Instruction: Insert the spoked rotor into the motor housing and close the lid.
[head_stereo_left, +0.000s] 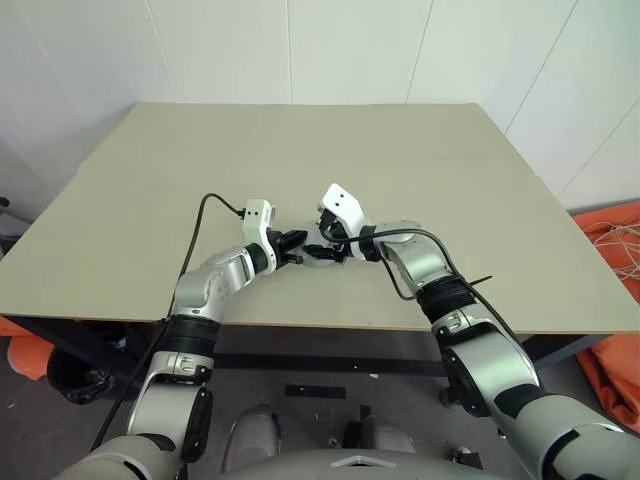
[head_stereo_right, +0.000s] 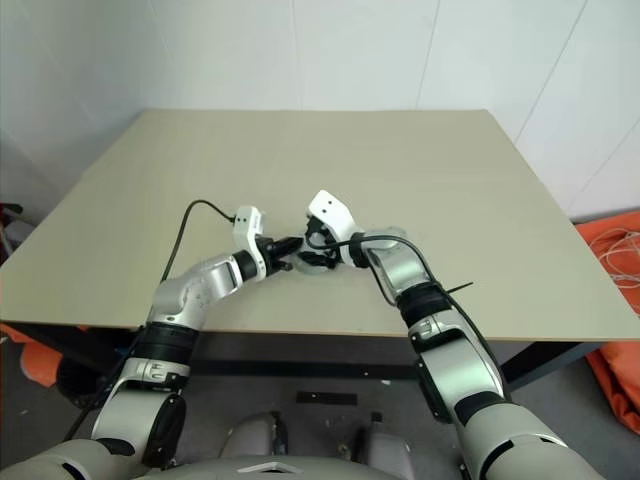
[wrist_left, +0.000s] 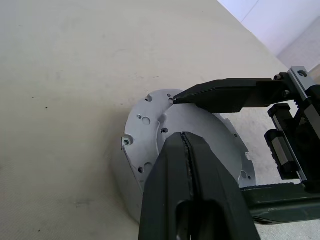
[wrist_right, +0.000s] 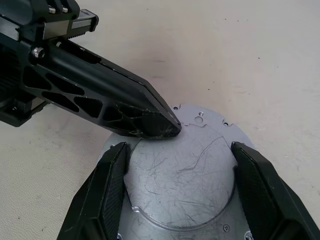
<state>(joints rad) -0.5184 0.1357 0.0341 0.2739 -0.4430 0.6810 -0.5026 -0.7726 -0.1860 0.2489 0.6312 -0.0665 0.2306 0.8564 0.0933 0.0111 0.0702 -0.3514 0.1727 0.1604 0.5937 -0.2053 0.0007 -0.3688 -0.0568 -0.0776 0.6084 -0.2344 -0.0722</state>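
1. Near the front edge of the desk (head_stereo_left: 420, 180) sat the housing (wrist_left: 131, 172), lid (wrist_right: 187, 172) on top.
2. Right hand (wrist_right: 180, 200), fingers apart, straddled the lid's raised centre from the right.
3. Left hand (wrist_right: 167, 127), fingers together, touched the lid's rim from the left, equally near.

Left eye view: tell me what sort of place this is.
Probably a plain test room or lab, not a factory line: a bare beige table against white panelled walls, one round metal motor housing on it, and orange cloth heaped on the floor.
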